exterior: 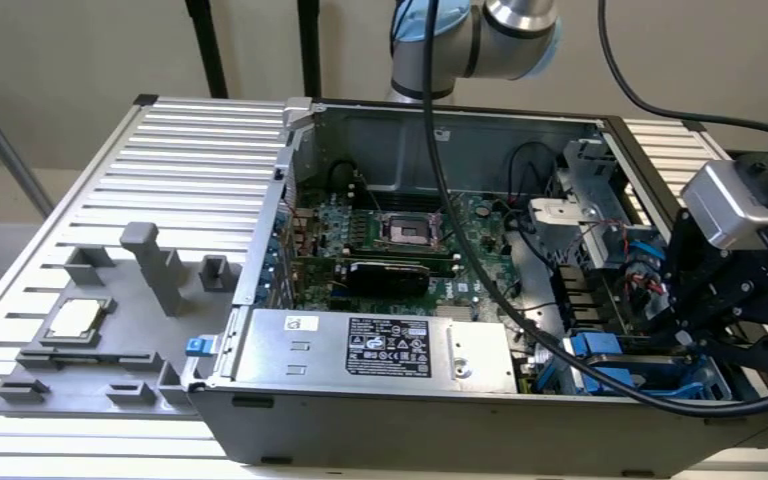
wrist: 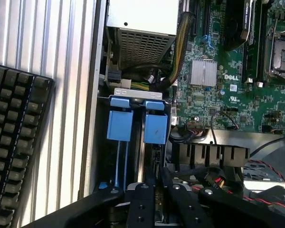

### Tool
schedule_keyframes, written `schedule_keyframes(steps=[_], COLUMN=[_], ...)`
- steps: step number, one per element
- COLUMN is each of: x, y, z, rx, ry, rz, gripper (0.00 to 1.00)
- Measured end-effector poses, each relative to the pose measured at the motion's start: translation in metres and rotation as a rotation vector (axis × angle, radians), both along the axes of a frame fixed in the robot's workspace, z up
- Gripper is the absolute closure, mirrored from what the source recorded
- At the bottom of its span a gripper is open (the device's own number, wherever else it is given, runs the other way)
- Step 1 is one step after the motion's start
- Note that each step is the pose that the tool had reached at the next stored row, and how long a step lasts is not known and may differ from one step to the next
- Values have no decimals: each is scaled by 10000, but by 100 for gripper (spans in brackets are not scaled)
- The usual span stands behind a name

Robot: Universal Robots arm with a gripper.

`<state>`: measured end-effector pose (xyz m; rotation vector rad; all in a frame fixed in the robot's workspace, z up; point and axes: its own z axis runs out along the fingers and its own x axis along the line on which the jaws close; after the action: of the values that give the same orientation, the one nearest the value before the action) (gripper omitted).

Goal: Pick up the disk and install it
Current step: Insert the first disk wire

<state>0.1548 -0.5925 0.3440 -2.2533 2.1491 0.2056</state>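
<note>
Gripper [wrist: 156, 184]: fingers drawn close together, pinching the near edge of the disk [wrist: 155, 128]. The disk stands on edge in the drive bay at a corner of the computer case [exterior: 398, 425]. Its long axis runs from the fingers into the case, and its blue carrier end points toward the case's power supply [exterior: 371, 345]. A second blue carrier [wrist: 119, 124] stands just beside it, parallel. The motherboard [wrist: 228, 80] lies deeper inside the case. A keyboard [wrist: 14, 152] lies outside the case wall.
</note>
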Motion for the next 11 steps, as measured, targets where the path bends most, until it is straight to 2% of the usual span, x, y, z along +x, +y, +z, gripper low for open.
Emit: schedule_keyframes(steps=[3,8,11], x=[0,-4,-24], y=[2,3,4], z=[-2,-9,-11], rx=[1,0,-3], ry=[-75,-260,-292], rz=[-29,-43,-78], gripper=[84,84,84])
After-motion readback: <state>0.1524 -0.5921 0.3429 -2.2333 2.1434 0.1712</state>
